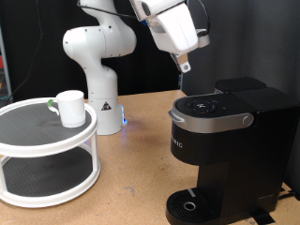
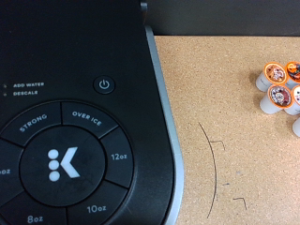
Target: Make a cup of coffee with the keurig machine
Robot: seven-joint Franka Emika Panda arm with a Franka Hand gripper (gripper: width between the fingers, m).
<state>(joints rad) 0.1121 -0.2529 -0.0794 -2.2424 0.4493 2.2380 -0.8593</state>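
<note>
above the keurig machine (image 1: pixel 225 141), at the exterior view's right, the hand (image 1: pixel 185 65) hangs a little over the closed lid, nothing touching. only one slim tip shows beneath the white wrist housing, and the wrist view shows no fingers at all, so i cannot tell how far open the hand is; nothing is visibly held in it.

the wrist camera looks straight down on the machine's button panel (image 2: pixel 66 159): power button (image 2: pixel 104 84), strong, over ice, and the size keys. beside the machine on the cork counter (image 2: pixel 234 112) lies a cluster of pods (image 2: pixel 278 84).

the cup (image 1: pixel 68 107) stands upright on the top tier of a white two-level stand (image 1: pixel 47 155) at the exterior view's left, well apart from the hand and from the machine. the round drip base (image 1: pixel 192 204) appears bare.

risks, as i judge them: with the drip base seemingly without a cup, any press on a brew key would pour onto the base and counter. the lid looks shut, so a descent aimed at the handle (image 1: pixel 220 120) could slip onto a key instead. the cup sits near the stand's rim, and a sideways approach might knock it off.
</note>
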